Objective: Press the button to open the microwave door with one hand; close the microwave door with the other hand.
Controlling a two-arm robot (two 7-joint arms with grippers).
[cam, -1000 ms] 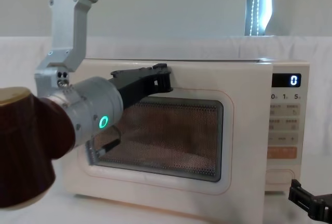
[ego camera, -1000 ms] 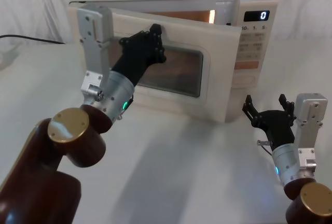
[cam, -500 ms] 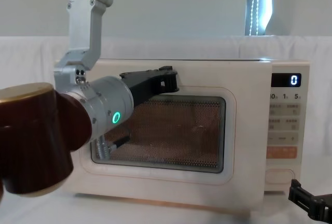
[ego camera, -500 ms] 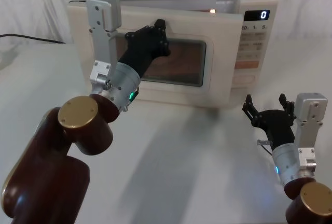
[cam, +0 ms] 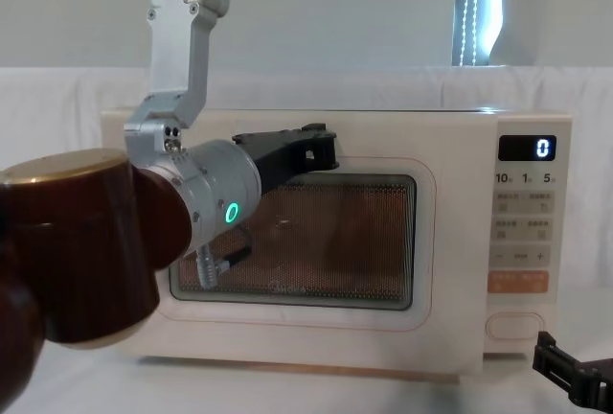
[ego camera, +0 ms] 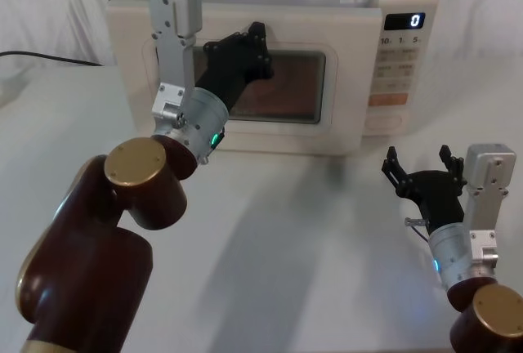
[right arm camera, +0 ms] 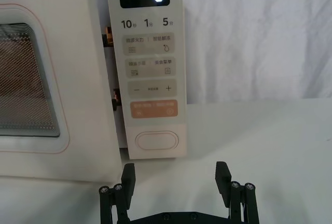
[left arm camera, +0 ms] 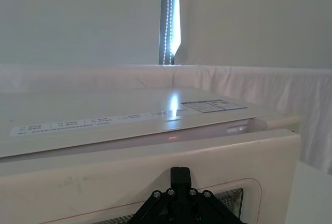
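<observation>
- Right gripper (ego camera: 421, 181), lower right of the head view, hangs above the table (ego camera: 310, 230) with its 2 fingers spread wide and nothing between them; it sits idle in front of the control panel (right arm camera: 150, 68), and in the right wrist view its finger tips frame the lower edge with the button (right arm camera: 156, 141) just above them, apart from it
- Left gripper (ego camera: 249, 46) sits in the upper middle of the head view, its black fingers laid against the upper frame of the microwave door (ego camera: 351, 75), above the dark window; those fingers are closed
- In the chest view the left gripper (cam: 311, 150) touches the door (cam: 431, 241) at the centre of the frame, just above the mesh window, the arm reaching in from the lower left
- The door lies directly ahead of the left gripper, its long axis running left to right across the front of the microwave (ego camera: 131, 34); its right edge meets the control panel, and in the right wrist view a thin dark gap with latch parts shows between the 2
- Judged from this, the door looks shut or nearly so, and any last push runs straight away from the robot into the cabinet; the left arm is the nearer 1 and already in contact
- Farthest back, the display (cam: 541, 148) reads 0 at the upper right of the chest view
</observation>
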